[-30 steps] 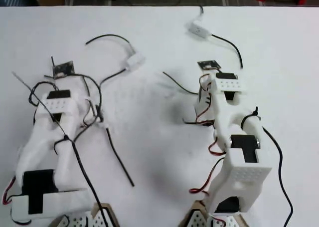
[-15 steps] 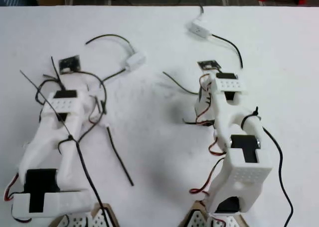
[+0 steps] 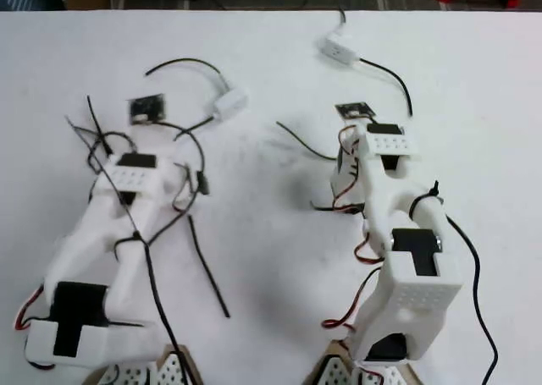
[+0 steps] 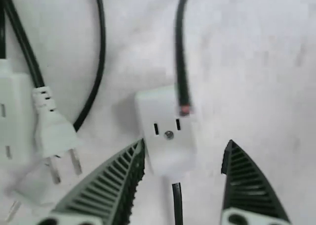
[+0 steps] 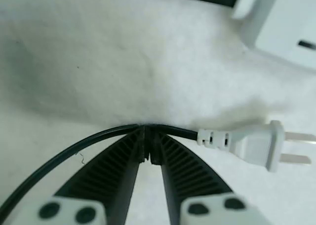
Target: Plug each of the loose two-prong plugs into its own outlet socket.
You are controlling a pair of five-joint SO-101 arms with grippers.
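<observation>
Left gripper: fingers spread wide. A white outlet socket lies on the white table between them with its slotted face up. One fingertip sits just beside the socket's edge, and I cannot tell whether they touch; the other finger stands apart from it. A black cord lies across the socket's top edge. A loose two-prong plug, white, rests on the table near the socket on the outer side of that finger, with its prongs bare and no socket on them. Right gripper: fingers pressed together. A black plug lead crosses exactly at their tips, and I cannot tell whether it is caught between them. The second plug, also white, lies on the table just past the tips, prongs bare and pointing away from the gripper. A white socket body lies near it, apart from the prongs. High view: the left arm and right arm stand side by side. One socket block lies on the table between the two arms. A far socket block lies beyond the right arm, toward the table's far edge, trailing a black cord.
</observation>
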